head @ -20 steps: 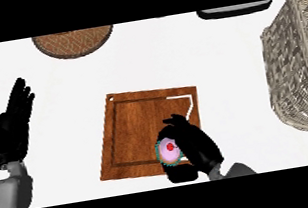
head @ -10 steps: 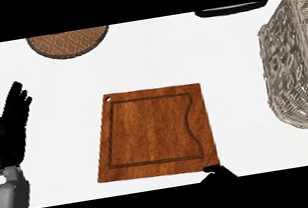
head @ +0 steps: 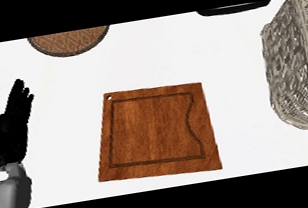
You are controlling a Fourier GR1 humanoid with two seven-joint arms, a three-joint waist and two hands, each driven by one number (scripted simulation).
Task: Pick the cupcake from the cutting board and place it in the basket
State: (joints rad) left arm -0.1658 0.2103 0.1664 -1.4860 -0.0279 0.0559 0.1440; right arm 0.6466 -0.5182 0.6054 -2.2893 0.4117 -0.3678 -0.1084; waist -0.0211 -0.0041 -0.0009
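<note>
Cupcake nowhere in our sight, right hand out of view, left hand (head: pixel 7 129) resting spread beside the brown wooden cutting board (head: pixel 158 130); we judge carrying to the grey wicker basket (head: pixel 302 67) next.

The cutting board (head: pixel 157 132) lies between the left robot hand (head: pixel 6 130) and the basket (head: pixel 302 67).

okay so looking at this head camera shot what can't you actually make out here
- Right hand: not in the head view at all, so its state is unknown.
- Cupcake: nowhere visible; the cutting board lies bare, and where the cupcake is cannot be told.
- Basket: cut off by the right edge; most of its inside is out of view.
- Round wooden item and dark object: cut off at the top, identity unclear.
- Left hand: open, resting at the left.
</note>
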